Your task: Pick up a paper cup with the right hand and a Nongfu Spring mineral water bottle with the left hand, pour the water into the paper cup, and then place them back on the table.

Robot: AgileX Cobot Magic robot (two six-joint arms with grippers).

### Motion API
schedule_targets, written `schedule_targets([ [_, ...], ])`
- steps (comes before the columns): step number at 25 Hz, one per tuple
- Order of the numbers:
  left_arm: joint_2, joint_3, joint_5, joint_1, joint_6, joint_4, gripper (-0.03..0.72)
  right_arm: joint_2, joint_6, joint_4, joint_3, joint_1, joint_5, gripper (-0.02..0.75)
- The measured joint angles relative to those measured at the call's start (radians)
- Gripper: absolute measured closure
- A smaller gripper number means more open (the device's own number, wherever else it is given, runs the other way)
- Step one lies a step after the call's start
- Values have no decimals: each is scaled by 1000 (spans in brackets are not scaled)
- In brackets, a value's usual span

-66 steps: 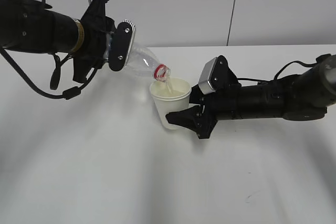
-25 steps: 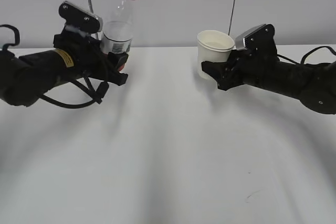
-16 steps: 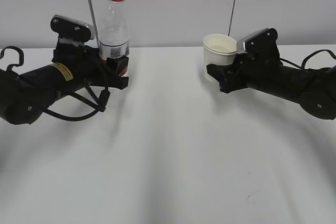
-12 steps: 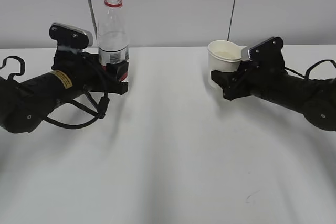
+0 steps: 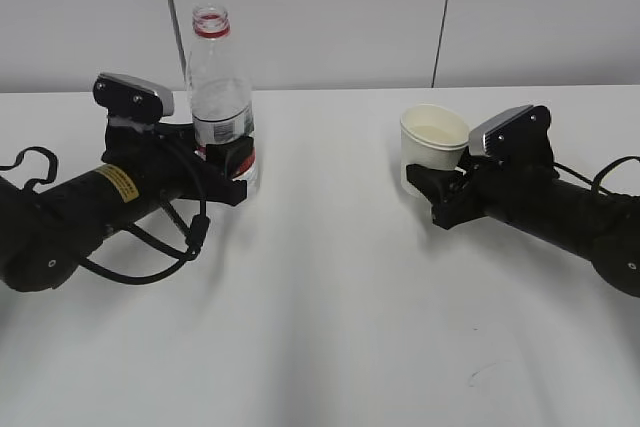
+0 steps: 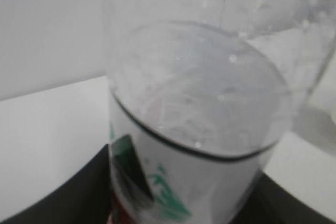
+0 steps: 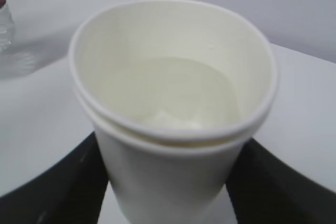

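Observation:
The clear water bottle (image 5: 221,97) with a red neck ring and no cap is held upright at the left, low over the white table (image 5: 330,297). My left gripper (image 5: 232,169) is shut on its labelled lower part; the left wrist view shows the bottle (image 6: 199,129) filling the frame between the black fingers (image 6: 63,192). The off-white paper cup (image 5: 432,152) with water (image 7: 173,90) in it is upright at the right, down near the table. My right gripper (image 5: 432,192) is shut on its lower wall; the right wrist view shows the cup (image 7: 168,177) between black fingers (image 7: 58,187).
A grey wall with two vertical seams (image 5: 443,17) runs behind the table's back edge. A faint dark scuff (image 5: 480,375) marks the tabletop at the front right. The arms lie low along the table on either side.
Both arms have drawn apart and come down: the bottle went from tipped over the cup to upright at the left, the cup moved right, and both have sunk toward the tabletop.

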Motion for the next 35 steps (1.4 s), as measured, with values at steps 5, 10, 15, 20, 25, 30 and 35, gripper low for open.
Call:
schedule_targets([
  [5,31,0,-19,0,-28,31,305,50,-13,4,7,0,-82,252],
  [10,39,1,-17,0,-49,75,305,95,-15,6,7,0,-87,252],
  [15,39,1,-15,0,-53,92,305,120,-21,6,7,0,-111,252],
  [20,39,1,2,0,-53,96,305,130,-50,6,7,0,-127,252],
  [25,39,1,14,0,-53,99,306,132,-51,6,7,0,-129,252],
  [30,69,1,-13,0,-56,99,306,132,-51,6,7,0,-129,252],
  [35,89,1,-53,0,-57,99,306,132,-52,6,7,0,-132,252],
])
